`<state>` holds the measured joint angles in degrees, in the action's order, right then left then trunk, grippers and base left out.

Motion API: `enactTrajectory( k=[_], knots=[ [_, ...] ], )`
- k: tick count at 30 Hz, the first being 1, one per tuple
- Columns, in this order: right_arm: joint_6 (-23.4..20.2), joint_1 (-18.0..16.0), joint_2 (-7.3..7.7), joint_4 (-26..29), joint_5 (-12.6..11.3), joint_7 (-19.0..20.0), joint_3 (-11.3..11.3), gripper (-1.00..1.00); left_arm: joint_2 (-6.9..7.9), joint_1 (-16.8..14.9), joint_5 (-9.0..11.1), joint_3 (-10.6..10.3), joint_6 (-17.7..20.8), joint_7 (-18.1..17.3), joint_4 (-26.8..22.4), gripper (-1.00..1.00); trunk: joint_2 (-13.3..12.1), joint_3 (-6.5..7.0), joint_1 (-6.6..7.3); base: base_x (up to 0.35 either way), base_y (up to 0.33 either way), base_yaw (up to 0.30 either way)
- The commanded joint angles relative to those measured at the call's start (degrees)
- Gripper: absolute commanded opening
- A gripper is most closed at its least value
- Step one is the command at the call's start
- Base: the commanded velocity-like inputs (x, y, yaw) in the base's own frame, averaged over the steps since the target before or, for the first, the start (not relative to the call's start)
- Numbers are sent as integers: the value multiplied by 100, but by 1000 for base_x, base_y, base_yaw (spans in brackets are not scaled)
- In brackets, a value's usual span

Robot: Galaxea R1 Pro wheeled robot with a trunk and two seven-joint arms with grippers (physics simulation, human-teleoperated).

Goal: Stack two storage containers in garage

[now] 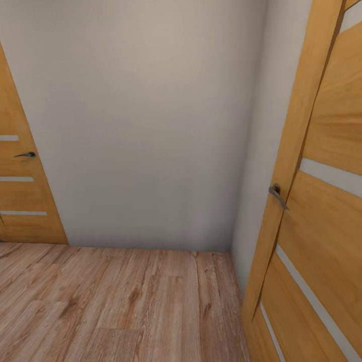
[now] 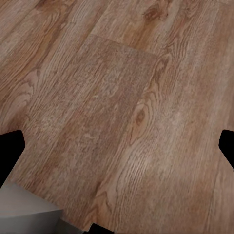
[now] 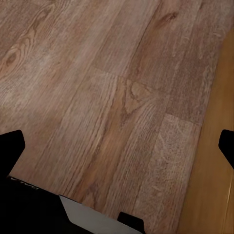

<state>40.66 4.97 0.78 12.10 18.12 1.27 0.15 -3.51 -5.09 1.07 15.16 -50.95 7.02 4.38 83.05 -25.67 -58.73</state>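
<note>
Where we are: a small corner with a plain pale wall (image 1: pixel 151 125) and a light wood plank floor (image 1: pixel 115 301). I think this is a hallway and the robot is on its way.
Doors: one honey-coloured door (image 1: pixel 20 191) at the left edge of the head view, and another door (image 1: pixel 322 211) swung open, close by on the right, with a dark handle (image 1: pixel 277 196).
Boxes: no red storage container can be seen here, so I cannot say where they are.
Left gripper (image 2: pixel 119 144): its dark fingertips (image 2: pixel 10 146) sit at the far sides of the left wrist view, spread wide, with just floor between them.
Right gripper (image 3: pixel 119 144): the same, spread wide and holding nothing.
What could go wrong: the robot may bump the right door edge or its handle if it turns too tight.
Open room: bare floor at the lower left; the wall blocks straight ahead.
</note>
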Motion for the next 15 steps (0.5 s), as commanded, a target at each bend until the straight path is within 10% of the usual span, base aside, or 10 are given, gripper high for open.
enactTrajectory(
  k=[1,15],
  knots=[
    [4,4,1,12,-2,13,-2,100,-1,-9,7,-27,-24,28,19,100,3,-5,0,4,-143,0],
    [18,4,1,12,-2,13,3,100,8,-9,25,-20,-30,25,19,100,3,-5,0,0,-48,0]
  ],
)
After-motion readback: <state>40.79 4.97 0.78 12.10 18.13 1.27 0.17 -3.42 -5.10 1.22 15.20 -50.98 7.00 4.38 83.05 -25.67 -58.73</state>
